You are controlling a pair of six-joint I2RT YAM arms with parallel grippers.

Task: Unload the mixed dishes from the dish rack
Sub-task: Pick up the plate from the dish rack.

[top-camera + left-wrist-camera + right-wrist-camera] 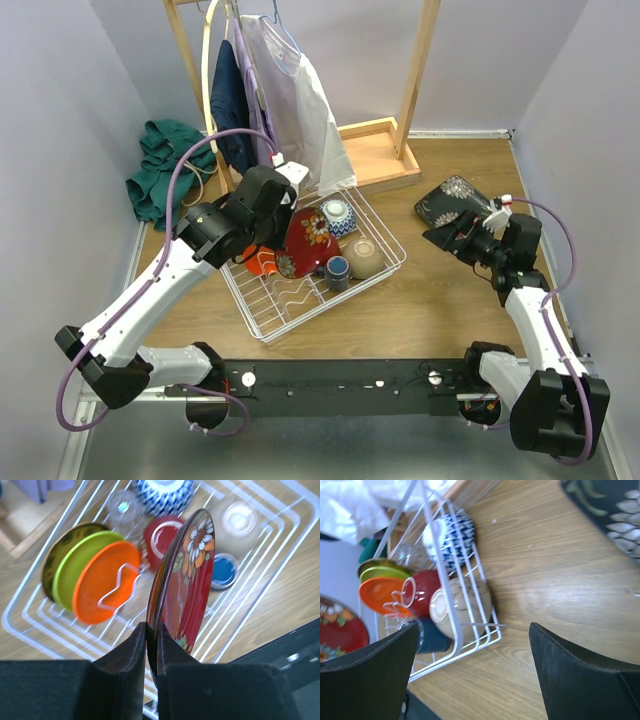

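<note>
Left fingers (pixel 127 660) are pinched tight on the rim of the red plate (pixel 192 580), one on each face. The plate stands on edge with its flowered side facing right in the wrist view. It sits over the middle of the rack (pixel 285 300); can't tell if its far edge touches the wires.

What's in the rack, going by the left wrist view:
- Left side: three plates upright in the wavy slots, packed one behind the other. The orange plate (pixel 100 590) is in front, then a green plate (pixel 75 565), then a dark yellowish plate (pixel 52 560) at the back.
- Top centre: a glass (pixel 122 507), with the blue-white bowl (pixel 162 492) just right of it.
- Just behind the red plate: a red bowl (pixel 162 537), tipped so its underside faces the camera.
- Upper right: the tan bowl (pixel 237 522), with the little blue cup (pixel 223 571) just below it, both close to the rack's wall.

Right fingers (pixel 370 680) are spread wide with nothing between them, over bare table (pixel 450 300) on the right of the top view, well apart from the rack. The black plate (pixel 450 197) lies on the table just beyond them, outside the rack.
</note>
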